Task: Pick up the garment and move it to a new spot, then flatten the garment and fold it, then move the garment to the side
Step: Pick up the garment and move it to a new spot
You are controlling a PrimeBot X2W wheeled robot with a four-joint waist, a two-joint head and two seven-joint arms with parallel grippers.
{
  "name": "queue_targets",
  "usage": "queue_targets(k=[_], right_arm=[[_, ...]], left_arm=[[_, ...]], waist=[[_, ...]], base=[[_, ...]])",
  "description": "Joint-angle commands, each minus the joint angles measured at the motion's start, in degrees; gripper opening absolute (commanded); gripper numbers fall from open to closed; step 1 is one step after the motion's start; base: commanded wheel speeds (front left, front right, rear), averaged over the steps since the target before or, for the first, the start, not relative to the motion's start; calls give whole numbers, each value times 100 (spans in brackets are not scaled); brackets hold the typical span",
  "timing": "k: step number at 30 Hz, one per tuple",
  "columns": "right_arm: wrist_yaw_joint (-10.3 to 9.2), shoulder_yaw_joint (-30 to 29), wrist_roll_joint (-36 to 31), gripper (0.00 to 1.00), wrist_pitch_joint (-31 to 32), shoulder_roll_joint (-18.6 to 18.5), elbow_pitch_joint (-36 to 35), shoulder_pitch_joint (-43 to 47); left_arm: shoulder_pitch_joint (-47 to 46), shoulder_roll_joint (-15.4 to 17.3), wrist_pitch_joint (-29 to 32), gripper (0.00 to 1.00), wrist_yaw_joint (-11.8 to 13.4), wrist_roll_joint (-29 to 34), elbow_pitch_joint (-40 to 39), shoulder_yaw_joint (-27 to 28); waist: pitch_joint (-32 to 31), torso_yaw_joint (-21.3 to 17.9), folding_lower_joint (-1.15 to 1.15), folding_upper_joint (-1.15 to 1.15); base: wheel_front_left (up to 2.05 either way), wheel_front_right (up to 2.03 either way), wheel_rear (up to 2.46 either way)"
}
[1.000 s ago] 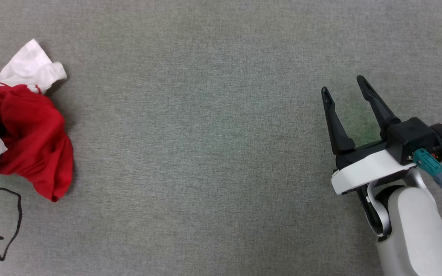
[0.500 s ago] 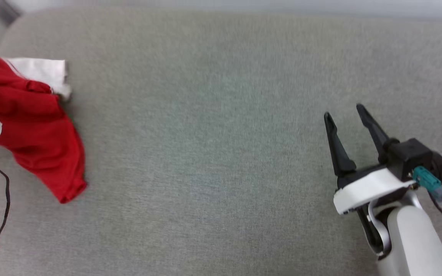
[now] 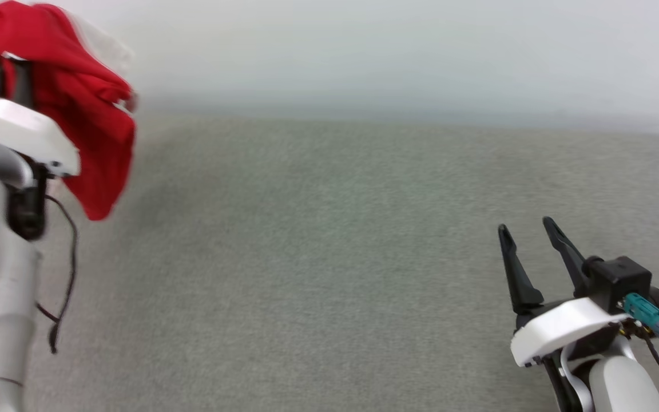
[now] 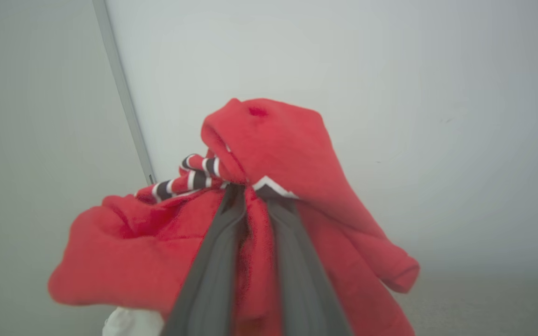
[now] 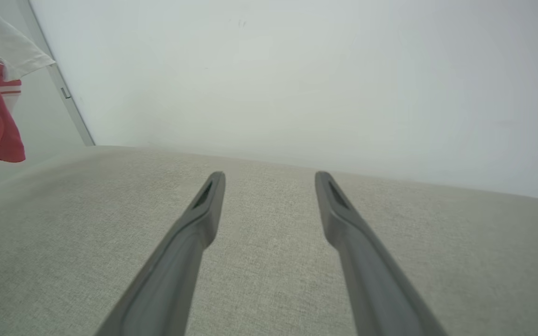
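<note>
While the left gripper point(image 4: 250, 193) pinches the bunched red jersey point(image 3: 86, 114), hanging clear over the far-left corner of the grey fabric surface point(image 3: 329, 257), & the right gripper point(image 3: 524, 224) sits wide open, empty, by the near-right edge, pick-up looks done, w/ placing, flattening, folding & side move to go; no writing legible.

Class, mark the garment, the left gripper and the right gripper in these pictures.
garment point(image 3: 92, 126), head view, on the hanging red body cloth.
left gripper point(image 4: 256, 193), left wrist view, midway between fingertips pinching the garment.
right gripper point(image 3: 525, 225), head view, midway between its open fingertips.
</note>
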Motion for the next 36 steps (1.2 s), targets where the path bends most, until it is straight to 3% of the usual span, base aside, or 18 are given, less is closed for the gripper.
queue_targets(k=[1,8,17,19,28,30,31,36], right_arm=[[-3,-44,36,100,52,0,-61,138],[-3,-286,-50,100,294,1,-364,386],[-3,-524,21,100,428,0,-645,458],[-3,-521,32,100,428,2,-674,440],[-3,-511,114,100,323,1,-673,281],[-3,-519,123,100,291,1,-643,252],[-3,-532,117,100,279,1,-622,256],[-3,-585,132,100,243,0,-528,284]], left_arm=[[143,-158,-93,0,-4,-10,-100,-64],[490,-942,-102,0,-121,-168,-564,-440],[920,-2076,155,0,-441,-273,-654,-1496],[988,-2146,202,0,-475,-315,-656,-1674],[1737,-2326,463,0,-540,-638,-697,-3432],[1876,-2306,436,42,-534,-706,-646,-3658],[1910,-2272,418,100,-535,-710,-624,-3748],[1808,-2213,-118,100,-536,-780,-690,-3792]], waist=[[-313,-335,1,0],[-433,-801,1,0],[-237,-1185,1,0],[-179,-1216,1,0],[229,-1350,1,0],[258,-1334,1,0],[256,-1317,1,0],[120,-1150,1,0]], base=[[0,0,0],[0,0,0],[0,0,0],[0,0,0],[0,0,0],[0,0,0],[0,0,0],[0,0,0]])
